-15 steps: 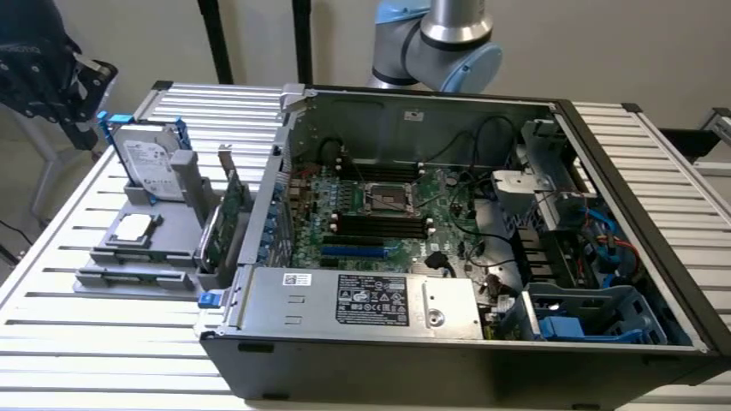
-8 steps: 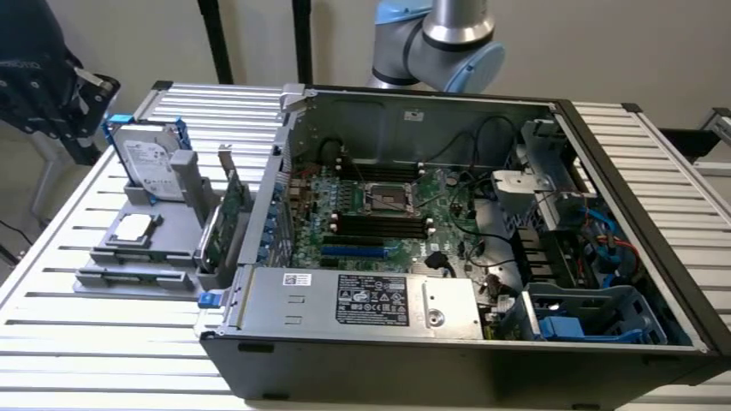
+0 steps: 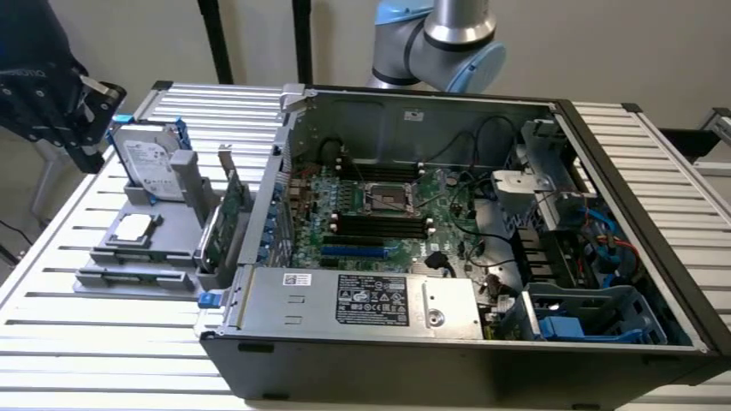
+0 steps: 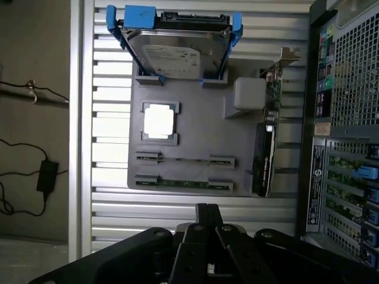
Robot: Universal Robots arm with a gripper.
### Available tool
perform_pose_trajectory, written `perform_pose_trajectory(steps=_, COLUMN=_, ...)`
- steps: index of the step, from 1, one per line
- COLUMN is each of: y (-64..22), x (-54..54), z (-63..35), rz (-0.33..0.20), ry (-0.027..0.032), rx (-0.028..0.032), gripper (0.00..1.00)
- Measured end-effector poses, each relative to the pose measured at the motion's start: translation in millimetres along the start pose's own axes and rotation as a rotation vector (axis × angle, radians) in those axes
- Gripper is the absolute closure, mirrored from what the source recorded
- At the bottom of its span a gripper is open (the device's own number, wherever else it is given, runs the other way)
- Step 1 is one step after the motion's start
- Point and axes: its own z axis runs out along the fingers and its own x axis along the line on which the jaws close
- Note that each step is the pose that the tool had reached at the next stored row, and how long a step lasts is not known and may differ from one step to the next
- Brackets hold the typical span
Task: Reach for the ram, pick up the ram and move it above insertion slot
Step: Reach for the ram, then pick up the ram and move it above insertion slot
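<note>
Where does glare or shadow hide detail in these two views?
Wrist view: glare washes the processor on the grey tray to plain white, the gripper is a dark silhouette, the ram is readable. Exterior view: the computer case interior sits in soft shade, without glare.

- The ram point(image 4: 183, 184) sits in the gray holder's point(image 4: 195, 118) outer row, open from above, with bare slatted surface point(image 4: 106, 201) just beside it.
- The expansion card point(image 4: 265, 154) stands tall near one end of the ram, backed by the computer case point(image 4: 343, 118).
- The upright hard drive point(image 4: 174, 50) stands well apart, at the holder's other end.
- The memory slots point(image 3: 377, 224) lie uncovered in the open case, with the power supply point(image 3: 354, 300) rising nearby.
</note>
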Motion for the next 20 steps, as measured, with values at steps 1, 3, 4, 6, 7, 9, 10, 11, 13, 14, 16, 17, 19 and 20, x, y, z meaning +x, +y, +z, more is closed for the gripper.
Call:
perform_pose_trajectory(steps=1, y=0.0, x=0.0, z=0.0, rz=0.000, ry=0.0000, rx=0.0000, gripper=0.89)
perform_pose_trajectory(steps=3, y=-0.1, x=-0.1, z=0.1, rz=-0.004, ry=0.0001, rx=-0.0001, gripper=0.89)
perform_pose_trajectory(steps=4, y=0.0, x=-0.1, z=0.0, rz=-0.019, ry=0.0007, rx=0.0001, gripper=0.89)
perform_pose_trajectory(steps=6, y=0.0, x=-0.1, z=0.1, rz=-0.055, ry=0.0020, rx=0.0002, gripper=0.89)
perform_pose_trajectory(steps=7, y=0.0, x=-0.1, z=0.1, rz=-0.073, ry=0.0027, rx=0.0002, gripper=0.89)
perform_pose_trajectory(steps=9, y=0.0, x=-0.1, z=0.3, rz=-0.110, ry=0.0041, rx=0.0004, gripper=0.89)
perform_pose_trajectory(steps=10, y=-0.1, x=-0.1, z=0.4, rz=-0.128, ry=0.0048, rx=0.0005, gripper=0.89)
perform_pose_trajectory(steps=11, y=-0.1, x=-0.1, z=0.5, rz=-0.146, ry=0.0055, rx=0.0006, gripper=0.89)
perform_pose_trajectory(steps=13, y=0.0, x=-0.1, z=0.7, rz=-0.182, ry=0.0069, rx=0.0007, gripper=0.89)
perform_pose_trajectory(steps=14, y=-0.1, x=-0.1, z=0.8, rz=-0.200, ry=0.0076, rx=0.0008, gripper=0.89)
perform_pose_trajectory(steps=16, y=-0.1, x=-0.1, z=1.2, rz=-0.237, ry=0.0090, rx=0.0010, gripper=0.89)
perform_pose_trajectory(steps=17, y=-0.1, x=-0.2, z=1.4, rz=-0.255, ry=0.0098, rx=0.0011, gripper=0.89)
perform_pose_trajectory(steps=19, y=-0.1, x=-0.2, z=1.9, rz=-0.291, ry=0.0113, rx=0.0014, gripper=0.89)
perform_pose_trajectory(steps=20, y=-0.1, x=-0.2, z=2.2, rz=-0.309, ry=0.0120, rx=0.0015, gripper=0.89)
